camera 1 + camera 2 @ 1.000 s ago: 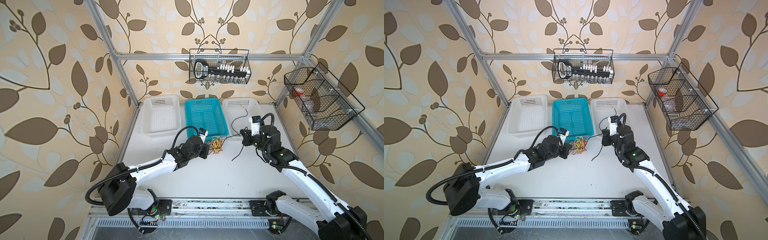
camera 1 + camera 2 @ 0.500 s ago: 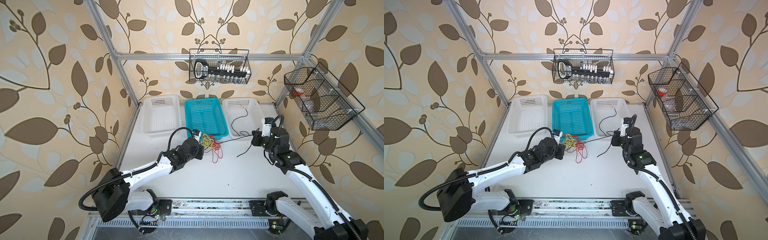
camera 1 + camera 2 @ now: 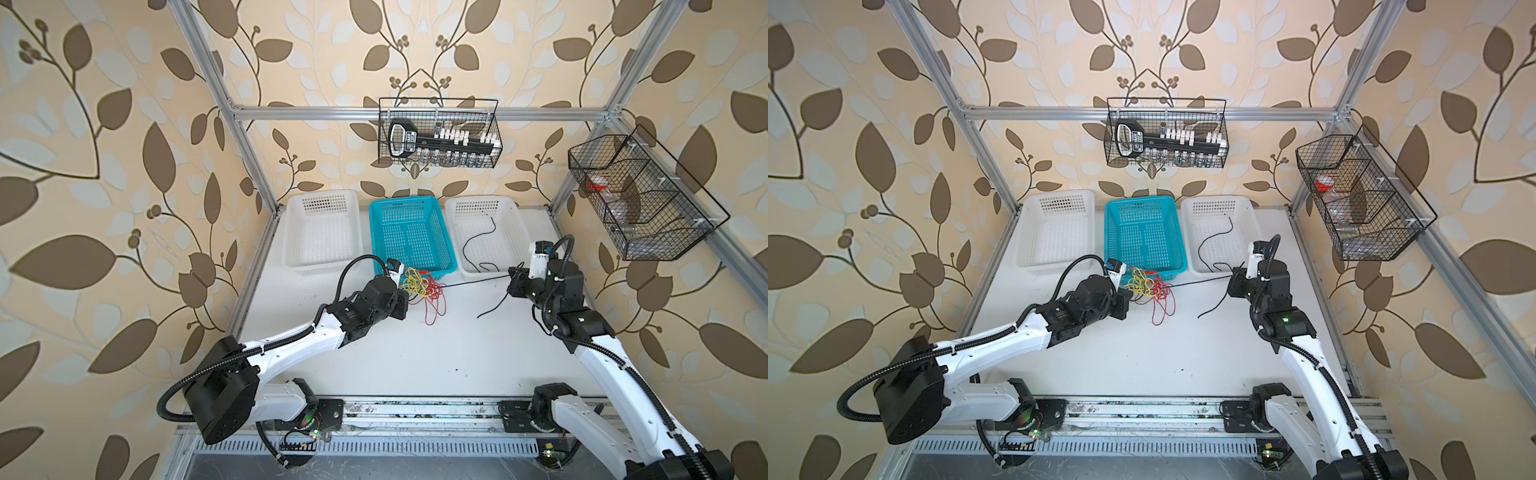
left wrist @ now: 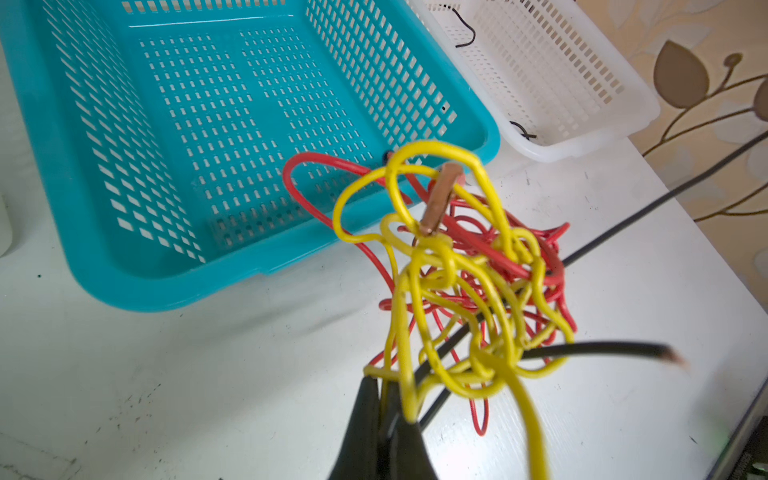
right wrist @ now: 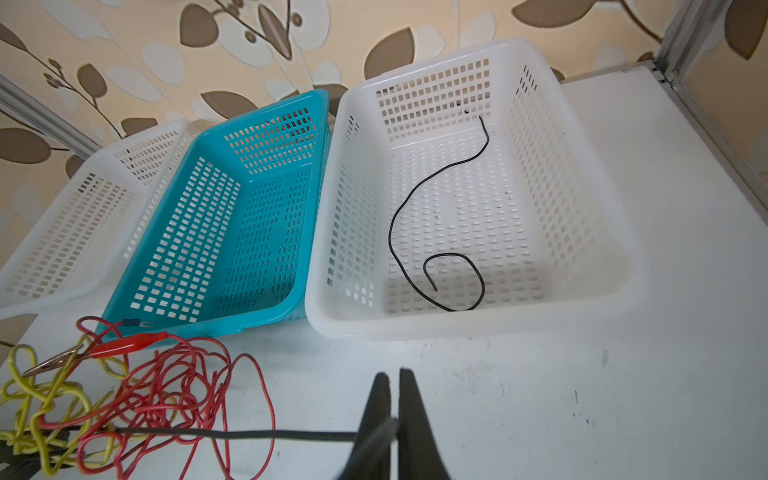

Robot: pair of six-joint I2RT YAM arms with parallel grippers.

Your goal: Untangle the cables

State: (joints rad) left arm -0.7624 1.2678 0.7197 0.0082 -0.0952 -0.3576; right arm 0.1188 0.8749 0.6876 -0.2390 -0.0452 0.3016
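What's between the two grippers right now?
A black cable, stretched from the tangle at the left gripper to the right gripper; both top views show it.

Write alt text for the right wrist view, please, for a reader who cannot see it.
The right gripper, shut on a black cable, holds it stretched over the white table toward a tangle of red and yellow cables. Beyond stand a blue basket and a white basket with a loose black cable lying inside.
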